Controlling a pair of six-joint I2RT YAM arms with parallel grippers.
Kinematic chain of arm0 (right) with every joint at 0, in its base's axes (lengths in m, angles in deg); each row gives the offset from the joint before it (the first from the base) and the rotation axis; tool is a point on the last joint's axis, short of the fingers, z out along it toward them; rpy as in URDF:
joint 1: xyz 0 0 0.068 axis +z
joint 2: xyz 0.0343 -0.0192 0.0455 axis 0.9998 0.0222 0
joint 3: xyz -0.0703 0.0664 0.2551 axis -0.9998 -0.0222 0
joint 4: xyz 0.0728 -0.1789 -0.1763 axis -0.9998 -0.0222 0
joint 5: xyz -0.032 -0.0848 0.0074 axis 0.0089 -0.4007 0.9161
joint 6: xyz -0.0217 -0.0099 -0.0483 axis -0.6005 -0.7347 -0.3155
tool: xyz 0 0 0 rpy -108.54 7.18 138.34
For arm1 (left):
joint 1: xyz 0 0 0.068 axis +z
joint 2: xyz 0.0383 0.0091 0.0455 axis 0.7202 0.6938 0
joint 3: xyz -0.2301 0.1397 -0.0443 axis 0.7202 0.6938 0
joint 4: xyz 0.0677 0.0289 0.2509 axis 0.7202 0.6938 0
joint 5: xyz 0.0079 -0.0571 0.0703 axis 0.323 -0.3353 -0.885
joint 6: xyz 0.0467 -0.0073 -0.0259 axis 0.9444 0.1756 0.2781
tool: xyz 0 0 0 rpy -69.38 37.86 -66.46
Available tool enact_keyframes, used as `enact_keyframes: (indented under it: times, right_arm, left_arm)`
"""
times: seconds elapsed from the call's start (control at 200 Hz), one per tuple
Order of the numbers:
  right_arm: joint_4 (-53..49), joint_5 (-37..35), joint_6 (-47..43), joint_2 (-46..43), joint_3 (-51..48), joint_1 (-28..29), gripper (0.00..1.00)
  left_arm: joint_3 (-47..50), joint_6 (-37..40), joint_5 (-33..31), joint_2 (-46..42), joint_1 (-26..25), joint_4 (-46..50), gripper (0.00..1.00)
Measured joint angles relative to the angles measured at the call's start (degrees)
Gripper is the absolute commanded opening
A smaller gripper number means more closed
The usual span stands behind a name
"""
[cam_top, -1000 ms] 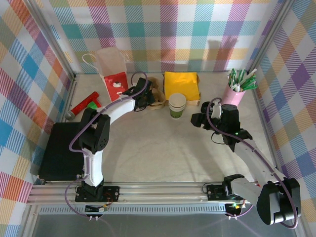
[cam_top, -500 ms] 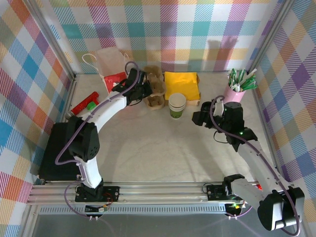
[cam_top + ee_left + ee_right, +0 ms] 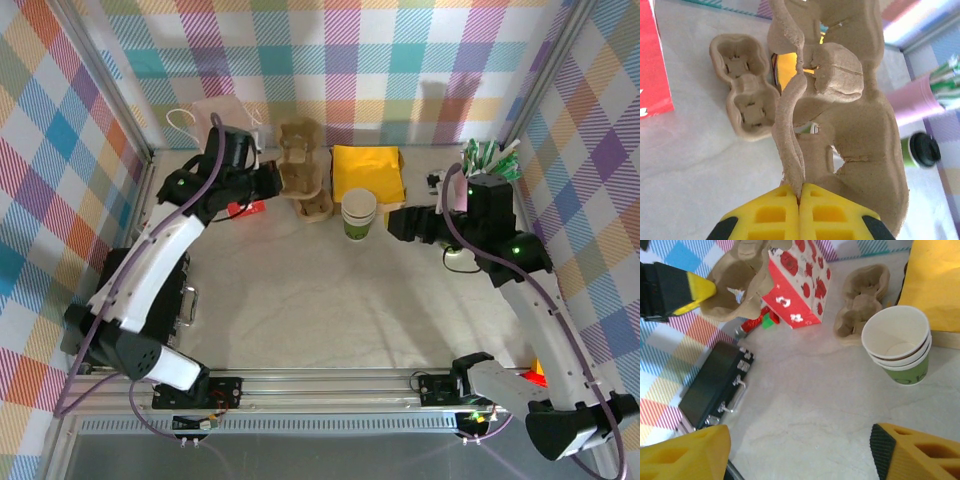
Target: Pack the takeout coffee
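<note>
From above, the left gripper [image 3: 272, 178] is left of centre over the back of the table [image 3: 330, 300]. It is clenched on a brown cup carrier [image 3: 297, 160] that is held up off the surface. A second carrier [image 3: 316, 205] lies flat just near of it. Yellow napkins [image 3: 368, 172] sit to the right, and a stack of lidless cups [image 3: 359, 214] stands just near of the napkins. The right gripper [image 3: 396, 224] hovers just right of that stack.

At the left wrist, the two yellow fingers [image 3: 765, 215] are pressed together on a thin edge of the held carrier. Beyond it, toward the right side of the table, the takeout coffee [image 3: 920, 149] is close by a pink cup [image 3: 915, 97], its black lid on.

At the right wrist, the yellow fingers [image 3: 685, 455] stand wide apart, released, with bare table between them. The cup stack is ahead. A red-and-white bag [image 3: 797, 287] stands further left, and a black case [image 3: 715, 385] lies at the left edge.
</note>
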Motion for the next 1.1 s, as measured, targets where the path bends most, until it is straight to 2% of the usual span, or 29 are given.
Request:
enact_keyframes:
  times: [0.15, 0.225, 0.37, 0.49, 0.755, 1.1]
  right_arm:
    - [-4.8, -6.1, -1.8, 1.1, 3.1, 7.7, 0.72]
    - [-6.9, -9.2, -3.1, 1.8, 4.4, 11.9, 0.72]
    - [-11.2, -16.0, -5.6, 5.6, 8.8, 19.5, 0.73]
    - [-14.2, -20.5, -7.1, 9.3, 11.7, 24.3, 0.73]
    - [-17.4, -24.7, -7.6, 16.5, 13.4, 29.7, 0.73]
    - [-18.2, -26.2, -7.4, 23.5, 14.4, 31.9, 0.72]
  left_arm:
    - [6.1, 4.0, 1.8, -6.5, -3.0, 4.2, 0.01]
    - [10.8, 5.8, 5.2, -9.0, -4.7, 4.9, 0.01]
    - [17.6, 9.4, 12.5, -9.8, -6.9, 6.1, 0.0]
    - [20.0, 11.6, 15.5, -9.8, -8.6, 6.5, 0.0]
    - [21.2, 15.1, 17.1, -9.9, -10.9, 5.3, 0.0]
    - [21.9, 17.0, 18.1, -9.9, -11.6, 3.8, 0.0]
